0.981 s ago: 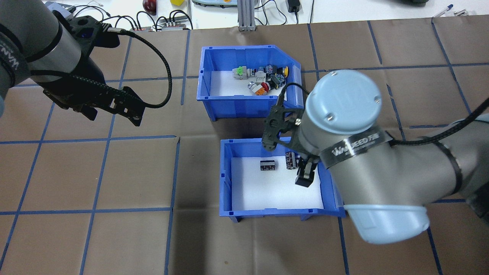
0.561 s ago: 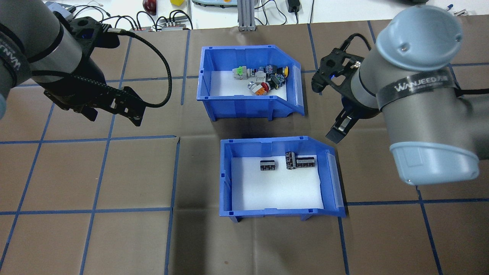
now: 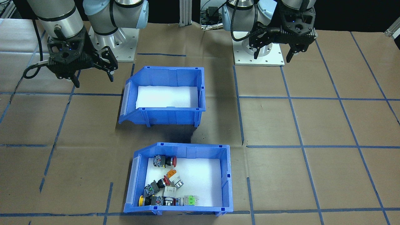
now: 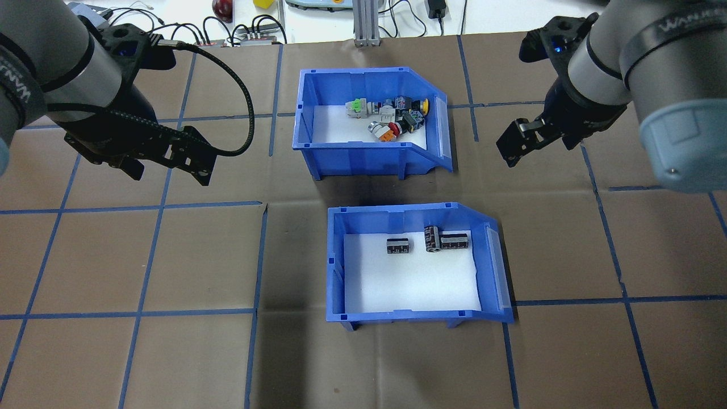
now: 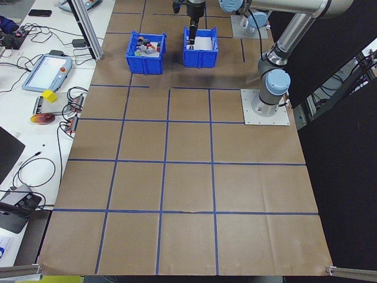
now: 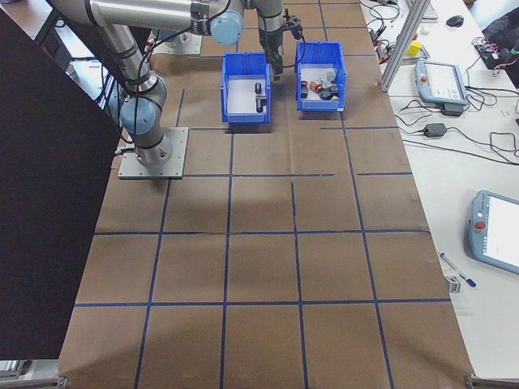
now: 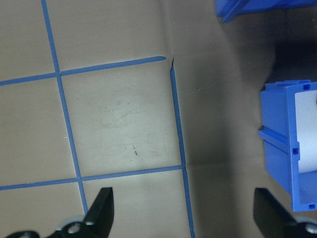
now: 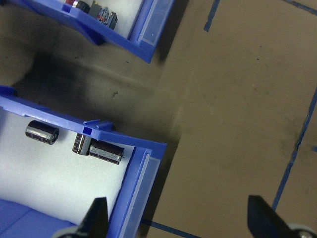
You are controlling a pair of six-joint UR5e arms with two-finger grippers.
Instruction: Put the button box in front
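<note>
The button box [image 4: 363,154] is a blue open-top bin with a white liner, holding red, yellow, orange and green push buttons [image 4: 392,116]. In the overhead view it stands at the far centre of the table; in the front-facing view the button box [image 3: 225,178] is nearest the camera. My left gripper [image 4: 168,170] hangs open over bare table, well to the box's left. My right gripper [image 4: 539,145] is open and empty, off the box's right side. The right wrist view shows a corner of the button box [image 8: 124,37] at its top left.
A second blue bin [image 4: 341,267] with three small black cylinders [image 4: 431,238] stands just on the robot's side of the button box, a narrow gap between them. Brown paper with blue tape lines [image 4: 170,258] covers the table. Cables and devices [image 4: 244,34] lie beyond the far edge.
My right arm has risen from above the bin with the black cylinders and swung away to the right and further back. The left arm and both bins have stayed put.
</note>
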